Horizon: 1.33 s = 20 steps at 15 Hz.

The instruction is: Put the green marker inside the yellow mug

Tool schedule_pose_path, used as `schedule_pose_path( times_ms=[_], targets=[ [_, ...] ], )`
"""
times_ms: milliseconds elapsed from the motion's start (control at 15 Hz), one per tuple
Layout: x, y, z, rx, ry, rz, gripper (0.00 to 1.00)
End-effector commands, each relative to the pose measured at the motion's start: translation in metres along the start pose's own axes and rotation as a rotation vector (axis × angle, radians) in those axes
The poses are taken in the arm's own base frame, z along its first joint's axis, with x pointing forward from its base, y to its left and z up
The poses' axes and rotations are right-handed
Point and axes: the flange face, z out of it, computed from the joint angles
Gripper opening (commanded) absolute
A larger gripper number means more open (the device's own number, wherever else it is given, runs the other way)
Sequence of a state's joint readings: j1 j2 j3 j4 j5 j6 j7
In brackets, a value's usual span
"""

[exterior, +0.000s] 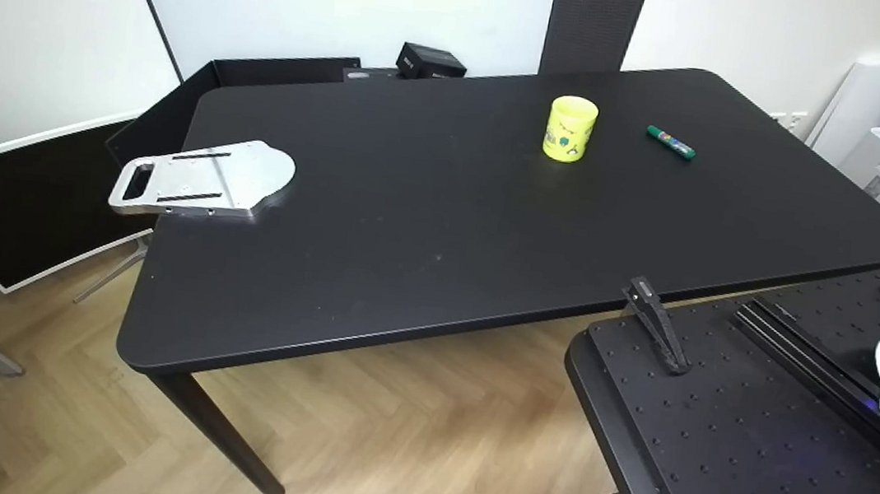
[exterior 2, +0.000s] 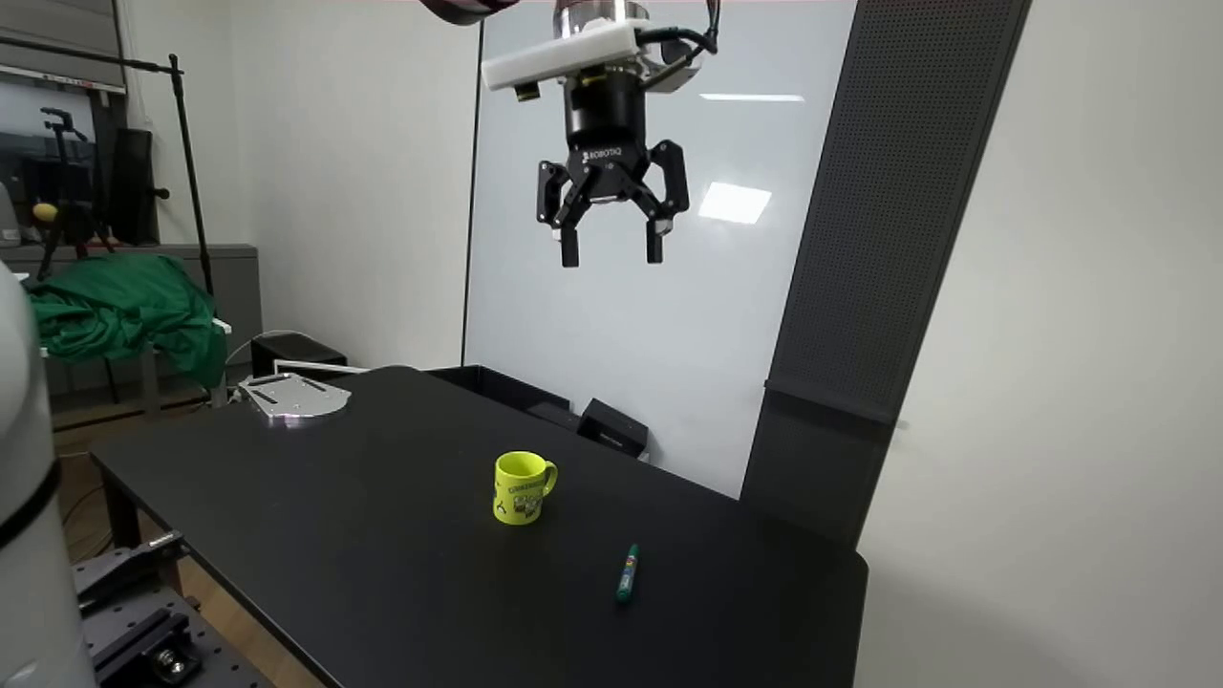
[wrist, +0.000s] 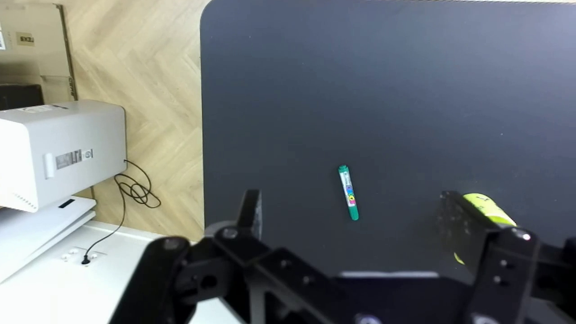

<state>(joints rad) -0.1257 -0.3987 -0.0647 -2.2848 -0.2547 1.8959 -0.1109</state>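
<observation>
White walls point(exterior 2: 1051, 334) and a glossy whiteboard point(exterior 2: 564, 334) back the scene, with the black tabletop point(exterior: 373, 256) running out in front over a pale wooden floor point(exterior: 387, 423). And there's the mug point(exterior 2: 517, 489): bright yellow, upright, mouth to the ceiling, little pictures printed on its side, handle turned toward the wall. Yellow inner wall shows under the rim; the bottom I can't see. The marker point(wrist: 349, 192)? Outside the mug, lying flat on the tabletop near it, bare black surface between the two.

Look up: the pincer point(exterior 2: 612, 260) hangs high, pointing straight down, fingers point(exterior 2: 570, 247) spread wide, whiteboard showing right through the gap. Its tips are well above marker and mug. In the wrist view the marker shows between the fingers, and one of them blocks part of the mug.

Round about, a silver plate point(exterior: 203, 177) juts over one end of the tabletop, well apart from mug and marker. A black box point(exterior: 428, 63) sits by the whiteboard, a bench point(exterior: 765, 450) dotted with holes stands on the opposite side, a white unit point(wrist: 76, 139) beyond the tabletop's other end.
</observation>
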Motion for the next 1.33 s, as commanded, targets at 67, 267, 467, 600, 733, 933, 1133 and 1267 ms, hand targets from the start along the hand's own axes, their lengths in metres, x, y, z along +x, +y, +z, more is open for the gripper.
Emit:
schedule_pose_path(
  times_ms=[67, 267, 467, 600, 733, 933, 1133, 1267],
  targets=[
    [0.016, 0.007, 0.005, 0.055, 0.037, -0.033, 1.00],
    [0.029, 0.012, 0.012, 0.073, 0.065, -0.041, 1.00],
    [0.048, 0.016, 0.022, 0.087, 0.099, -0.047, 1.00],
    [0.063, 0.018, 0.029, 0.095, 0.113, -0.052, 1.00],
    [0.082, 0.020, 0.037, 0.112, 0.128, -0.061, 1.00],
    [0.116, 0.019, 0.047, 0.144, 0.148, -0.117, 1.00],
    [0.150, 0.018, 0.059, 0.162, 0.140, -0.185, 1.00],
    [0.171, 0.018, 0.067, 0.163, 0.138, -0.219, 1.00]
  ],
)
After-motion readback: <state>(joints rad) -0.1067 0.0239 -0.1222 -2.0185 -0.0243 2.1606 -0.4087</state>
